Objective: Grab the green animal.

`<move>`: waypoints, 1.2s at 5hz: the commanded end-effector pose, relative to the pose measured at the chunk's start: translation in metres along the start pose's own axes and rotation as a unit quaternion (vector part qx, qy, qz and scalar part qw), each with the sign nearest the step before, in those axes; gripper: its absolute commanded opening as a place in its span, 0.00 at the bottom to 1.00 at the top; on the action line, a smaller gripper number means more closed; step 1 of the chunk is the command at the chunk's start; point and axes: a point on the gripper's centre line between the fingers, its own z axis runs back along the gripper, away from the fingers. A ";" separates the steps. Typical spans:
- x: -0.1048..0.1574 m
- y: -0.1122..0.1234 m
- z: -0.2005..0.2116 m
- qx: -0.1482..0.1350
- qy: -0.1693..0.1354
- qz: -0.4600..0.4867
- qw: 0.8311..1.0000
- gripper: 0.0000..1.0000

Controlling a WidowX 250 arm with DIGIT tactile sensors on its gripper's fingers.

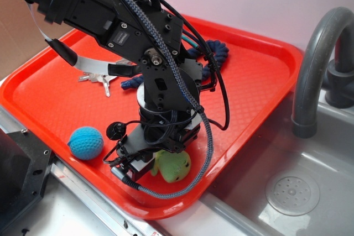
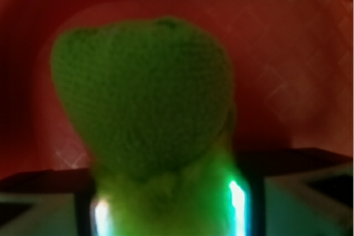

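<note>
Arm pitched steeply down over near edge of red tray [image 1: 260,81]. Gripper [image 1: 152,161] closed on the green animal [image 1: 176,165]: fuzzy lime body pinched between the fingers [image 2: 239,203], smoother olive head protruding. Blue crocheted ball [image 1: 86,142] to one side, apart. Blue rope toy [image 1: 213,53] behind. Grey faucet [image 1: 318,59] over sink.

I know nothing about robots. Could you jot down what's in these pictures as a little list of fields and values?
surface: red tray beside a grey sink
target: green animal, near the tray's front edge
gripper: gripper, lowered over the toy
grip: the wrist view shows the toy's fuzzy body between the fingers, its head sticking out; a firm clamp cannot be confirmed
other toys: blue ball to the left, apart from the gripper; dark blue rope at the back, partly hidden by the arm
tap: grey faucet at right
</note>
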 end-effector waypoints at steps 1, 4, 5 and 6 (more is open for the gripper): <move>-0.062 0.004 0.074 0.073 -0.117 0.246 0.959 0.00; -0.146 -0.033 0.159 -0.041 -0.216 0.578 0.786 0.00; -0.143 -0.030 0.161 -0.054 -0.214 0.673 0.706 0.00; -0.130 -0.023 0.155 -0.034 -0.161 0.759 0.630 0.00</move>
